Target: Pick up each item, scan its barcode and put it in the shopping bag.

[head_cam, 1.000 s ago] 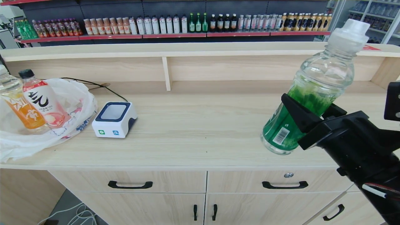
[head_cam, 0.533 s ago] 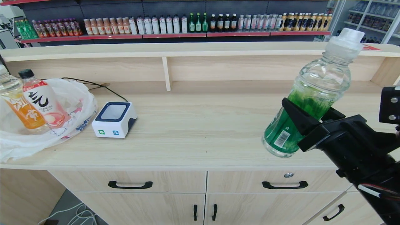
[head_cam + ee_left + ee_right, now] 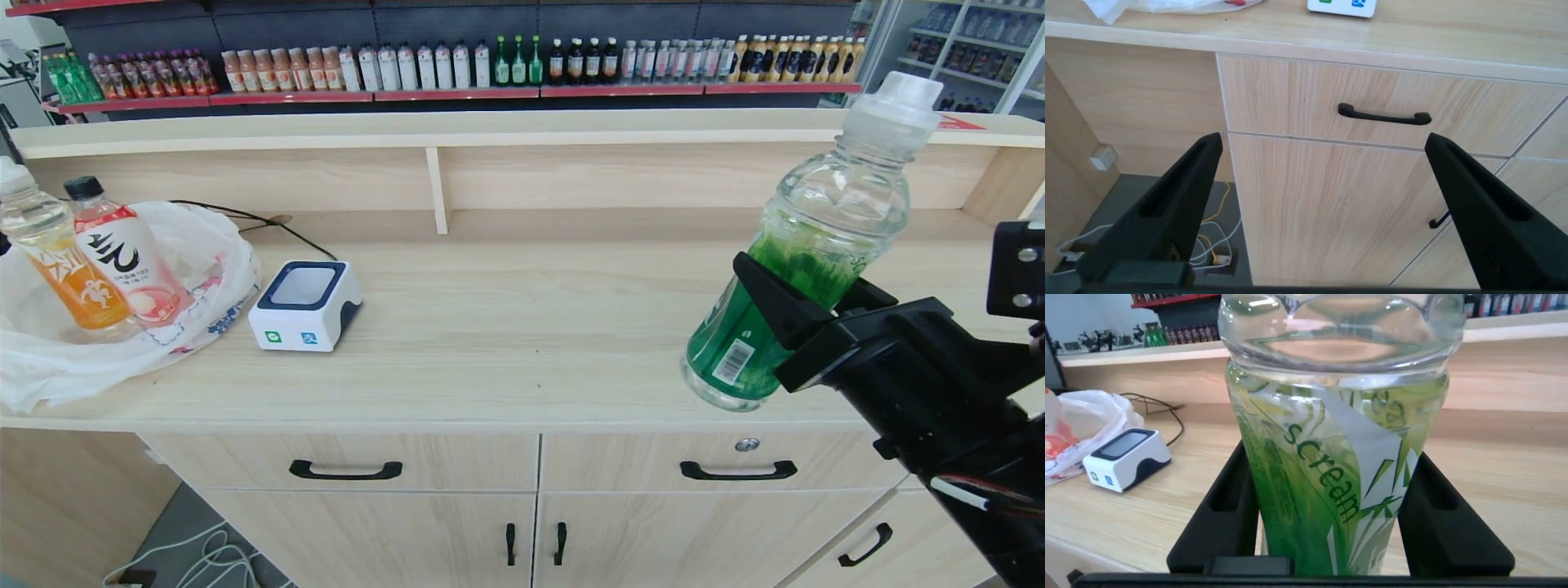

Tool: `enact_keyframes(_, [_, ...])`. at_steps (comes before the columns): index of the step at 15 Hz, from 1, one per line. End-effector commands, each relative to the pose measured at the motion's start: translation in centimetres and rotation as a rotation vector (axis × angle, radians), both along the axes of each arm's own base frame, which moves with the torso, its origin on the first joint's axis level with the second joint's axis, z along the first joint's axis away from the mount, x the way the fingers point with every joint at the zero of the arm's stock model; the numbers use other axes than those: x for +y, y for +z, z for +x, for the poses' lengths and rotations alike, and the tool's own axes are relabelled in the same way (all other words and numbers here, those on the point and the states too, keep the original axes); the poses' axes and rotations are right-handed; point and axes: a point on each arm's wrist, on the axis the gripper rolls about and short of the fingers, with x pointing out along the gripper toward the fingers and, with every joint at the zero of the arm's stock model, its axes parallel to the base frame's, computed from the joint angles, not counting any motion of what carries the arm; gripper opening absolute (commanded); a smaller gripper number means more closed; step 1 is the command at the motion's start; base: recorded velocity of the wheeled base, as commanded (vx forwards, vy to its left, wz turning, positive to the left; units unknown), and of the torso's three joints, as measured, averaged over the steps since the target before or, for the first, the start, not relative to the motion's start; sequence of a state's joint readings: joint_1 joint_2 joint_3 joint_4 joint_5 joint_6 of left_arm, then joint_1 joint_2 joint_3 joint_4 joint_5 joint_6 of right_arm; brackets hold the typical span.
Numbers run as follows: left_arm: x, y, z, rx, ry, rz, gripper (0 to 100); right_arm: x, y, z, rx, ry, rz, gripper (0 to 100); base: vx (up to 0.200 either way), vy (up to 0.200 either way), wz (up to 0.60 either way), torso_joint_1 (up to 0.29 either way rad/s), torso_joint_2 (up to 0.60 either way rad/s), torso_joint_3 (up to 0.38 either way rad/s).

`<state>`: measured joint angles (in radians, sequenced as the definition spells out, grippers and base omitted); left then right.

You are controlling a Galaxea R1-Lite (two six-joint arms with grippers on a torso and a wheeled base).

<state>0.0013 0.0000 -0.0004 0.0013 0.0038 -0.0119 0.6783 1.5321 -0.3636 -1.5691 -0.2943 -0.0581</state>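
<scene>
Green-label bottle (image 3: 816, 237), clear w/ whitish cap (image 3: 894, 102), right of frame: clamped round its lower half by right tool (image 3: 804, 273), held above bench (image 3: 522, 327), tilted w/ cap to upper right, barcode (image 3: 732, 362) facing cam near base. Orange-label bottle (image 3: 57, 261) & pink-label bottle (image 3: 126, 253) w/ black cap stand side by side in white plastic shopping bag (image 3: 204, 253), far left. Scanner (image 3: 306, 306), white w/ dark-blue rim, on bench just right of bag.

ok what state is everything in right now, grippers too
green bottle, capped, tilted, held off the counter
right gripper, shut on green bottle
left gripper, open, empty
scanner, flat on the counter, nothing over it
shopping bag, open, on the counter
orange bottle, capped, standing in the bag
pink bottle, capped, leaning in the bag
drawers, shut
</scene>
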Motion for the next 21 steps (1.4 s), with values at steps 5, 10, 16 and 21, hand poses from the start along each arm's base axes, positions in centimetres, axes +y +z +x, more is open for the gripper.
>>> enact_keyframes(5, [0.00,-0.01,0.00,0.001,0.001,-0.003,100,-0.15,0.10,-0.18,-0.004,0.001,0.006,0,0.000,0.000,0.00,0.000,0.00,0.000])
enact_keyframes(10, [0.00,-0.01,0.00,0.001,0.001,-0.005,100,-0.18,0.10,-0.21,-0.004,0.001,0.006,0,0.000,0.200,0.00,0.001,0.00,0.001])
enact_keyframes(16, [0.00,-0.01,0.00,0.001,0.001,-0.005,100,-0.17,0.13,-0.20,-0.001,0.005,0.017,0,0.000,0.200,0.00,0.005,0.00,0.002])
enact_keyframes(21, [0.00,-0.01,0.00,0.001,0.001,-0.010,100,-0.33,0.19,-0.40,-0.004,0.005,0.018,0,0.000,0.200,0.00,0.000,0.01,0.003])
